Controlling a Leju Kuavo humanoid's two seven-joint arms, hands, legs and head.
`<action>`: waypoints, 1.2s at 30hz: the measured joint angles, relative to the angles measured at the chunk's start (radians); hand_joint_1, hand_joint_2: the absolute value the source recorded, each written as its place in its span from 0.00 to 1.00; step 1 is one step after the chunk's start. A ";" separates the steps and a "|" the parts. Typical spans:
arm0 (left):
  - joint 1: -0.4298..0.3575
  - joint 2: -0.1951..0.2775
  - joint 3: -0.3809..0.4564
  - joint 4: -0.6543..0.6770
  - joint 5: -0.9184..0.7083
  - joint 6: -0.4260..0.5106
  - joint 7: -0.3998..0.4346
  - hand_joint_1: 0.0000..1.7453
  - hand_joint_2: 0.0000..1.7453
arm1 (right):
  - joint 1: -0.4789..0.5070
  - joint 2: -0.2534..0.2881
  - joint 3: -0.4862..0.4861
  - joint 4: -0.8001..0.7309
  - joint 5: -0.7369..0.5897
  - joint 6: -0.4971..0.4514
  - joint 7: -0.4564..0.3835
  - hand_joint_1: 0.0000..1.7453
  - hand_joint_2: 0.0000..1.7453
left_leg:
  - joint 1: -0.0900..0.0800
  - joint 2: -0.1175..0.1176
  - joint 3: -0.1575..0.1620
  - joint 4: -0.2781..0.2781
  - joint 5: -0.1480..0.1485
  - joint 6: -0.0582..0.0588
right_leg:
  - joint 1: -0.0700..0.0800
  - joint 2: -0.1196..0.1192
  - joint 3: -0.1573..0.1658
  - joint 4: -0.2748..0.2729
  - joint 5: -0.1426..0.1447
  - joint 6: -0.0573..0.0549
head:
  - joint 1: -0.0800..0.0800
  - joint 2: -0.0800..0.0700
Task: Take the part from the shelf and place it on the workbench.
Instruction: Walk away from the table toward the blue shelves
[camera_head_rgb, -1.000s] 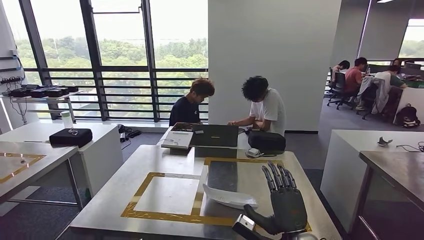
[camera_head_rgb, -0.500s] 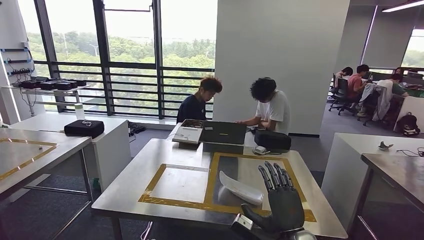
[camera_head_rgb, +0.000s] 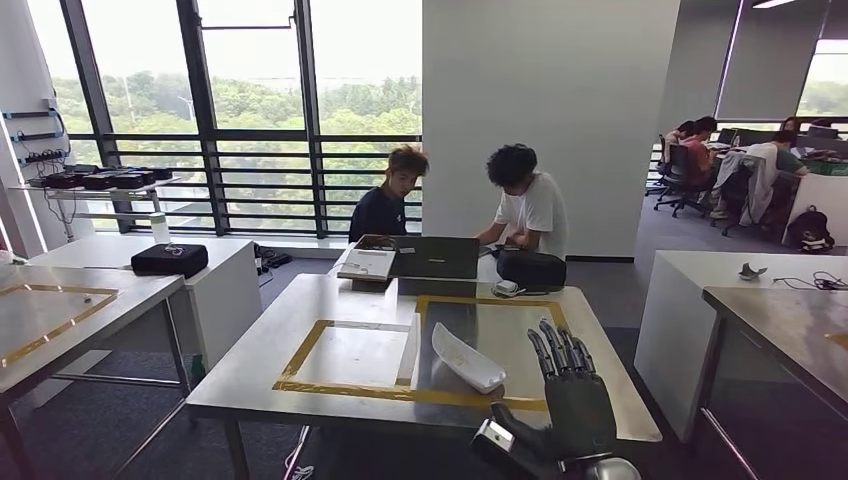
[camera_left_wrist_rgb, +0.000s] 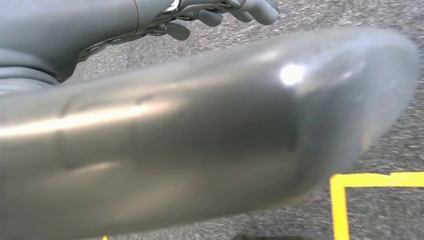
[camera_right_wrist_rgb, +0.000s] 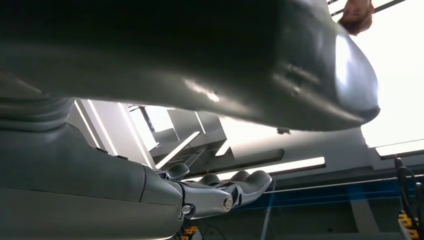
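Observation:
The part, a white curved shell (camera_head_rgb: 467, 358), lies on the steel workbench (camera_head_rgb: 250, 362) inside the right-hand square of yellow tape, with nothing touching it. My right hand (camera_head_rgb: 565, 395) is raised just right of the part and nearer to me. Its fingers point up and apart, and it holds nothing. The right wrist view shows its thumb (camera_right_wrist_rgb: 280, 60) and straight fingers (camera_right_wrist_rgb: 235, 186) empty. In the left wrist view my left hand's thumb (camera_left_wrist_rgb: 200, 135) and loosely bent fingers (camera_left_wrist_rgb: 225, 12) hang over grey floor, also empty.
A laptop (camera_head_rgb: 437, 258), a black bag (camera_head_rgb: 531, 270) and a book (camera_head_rgb: 367, 264) sit at the workbench's far end, where two people (camera_head_rgb: 525, 205) sit. Another taped table (camera_head_rgb: 60, 310) stands on the left and a steel one (camera_head_rgb: 790, 320) on the right. Yellow floor tape (camera_left_wrist_rgb: 340, 205) lies under my left hand.
The whole picture has shifted, so the camera moved; the workbench now looks farther off. The part stays on the bench and my right hand stays raised and empty.

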 joint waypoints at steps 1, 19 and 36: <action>0.000 0.001 0.000 0.000 0.001 0.000 0.000 0.00 0.00 | 0.000 0.001 -0.001 0.005 0.002 -0.006 0.000 0.00 0.00 | 0.001 0.000 0.010 0.015 0.011 -0.004 | -0.002 -0.001 -0.013 0.003 0.008 0.003 | 0.000 0.000; 0.001 0.005 0.003 -0.001 0.014 -0.012 -0.022 0.00 0.00 | -0.011 0.016 -0.034 0.102 -0.010 0.029 0.023 0.00 0.00 | 0.000 0.002 0.065 -0.233 0.150 0.049 | -0.004 0.005 -0.044 0.213 -0.079 0.045 | 0.003 0.000; -0.003 0.014 0.005 -0.002 0.010 -0.015 -0.040 0.00 0.00 | 0.004 0.027 -0.102 0.158 -0.089 0.081 -0.002 0.00 0.00 | -0.001 0.003 0.054 -0.304 0.245 0.018 | 0.008 0.009 0.033 0.020 -0.049 0.013 | 0.001 0.000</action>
